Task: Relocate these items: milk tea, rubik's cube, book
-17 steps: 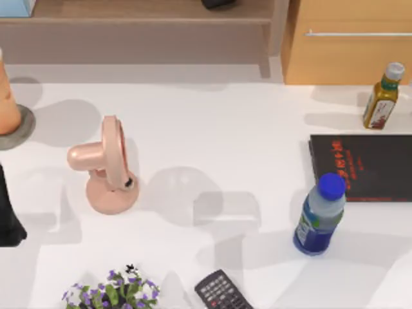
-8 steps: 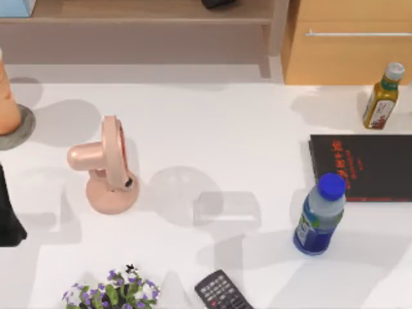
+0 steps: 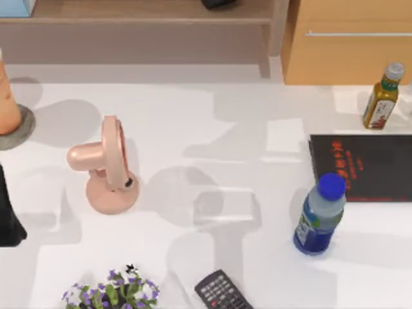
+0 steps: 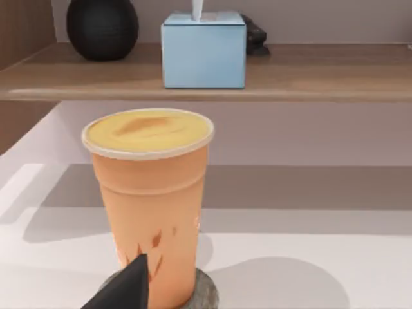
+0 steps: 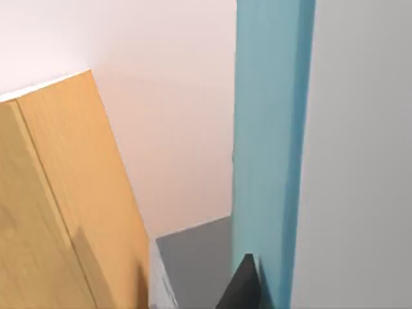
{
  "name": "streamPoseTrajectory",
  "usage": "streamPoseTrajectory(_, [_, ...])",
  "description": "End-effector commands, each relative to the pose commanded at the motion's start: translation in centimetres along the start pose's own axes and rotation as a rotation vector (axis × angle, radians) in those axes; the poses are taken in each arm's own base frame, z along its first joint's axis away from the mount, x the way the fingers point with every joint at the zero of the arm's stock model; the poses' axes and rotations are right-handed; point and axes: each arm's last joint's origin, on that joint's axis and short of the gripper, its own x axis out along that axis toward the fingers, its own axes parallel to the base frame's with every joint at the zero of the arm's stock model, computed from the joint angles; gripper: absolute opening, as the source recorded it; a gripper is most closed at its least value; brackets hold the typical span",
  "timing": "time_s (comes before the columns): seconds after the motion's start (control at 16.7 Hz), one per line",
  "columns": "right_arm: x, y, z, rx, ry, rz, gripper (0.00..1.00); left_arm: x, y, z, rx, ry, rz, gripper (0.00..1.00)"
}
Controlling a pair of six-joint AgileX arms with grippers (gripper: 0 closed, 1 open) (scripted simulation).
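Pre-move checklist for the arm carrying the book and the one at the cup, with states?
1. Peach-orange tapered milk tea cup upright on the round grey coaster: ok.
2. Left hand near the cup's base: ok; grip: cannot tell.
3. Teal-blue book close against the right hand: ok; clamped: cannot tell.
4. Rubik's cube position: cannot tell.
5. Pink fan and blue-capped bottle upright: ok.

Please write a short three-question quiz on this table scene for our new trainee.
1. True or false: the milk tea stands on a grey coaster.
2. Which lies under the blue-capped bottle's top edge in the top view: A) the pink fan, B) the black book, C) the remote?
3. Fill in: the right wrist view shows a ___-coloured book close up.

Key: 1 true; 2 B; 3 teal-blue.
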Motion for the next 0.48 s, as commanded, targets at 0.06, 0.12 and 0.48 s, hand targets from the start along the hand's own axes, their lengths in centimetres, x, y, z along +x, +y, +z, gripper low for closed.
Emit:
streamPoseTrajectory(0.06, [-1.5, 1.2, -0.2, 0.056, -0.011, -0.003, 0.00, 0.0, 0.0, 0.0, 0.000, 0.000, 0.000, 1.00])
streamPoseTrajectory(0.12, [-2.9, 2.3, -0.7, 0.118, -0.016, -0.004, 0.00, 0.0, 0.0, 0.0, 0.000, 0.000, 0.000, 1.00])
streamPoseTrajectory(0.48, [-11.3, 7.1, -7.4, 0.545, 0.088, 0.005, 0.00, 0.0, 0.0, 0.0, 0.000, 0.000, 0.000, 1.00])
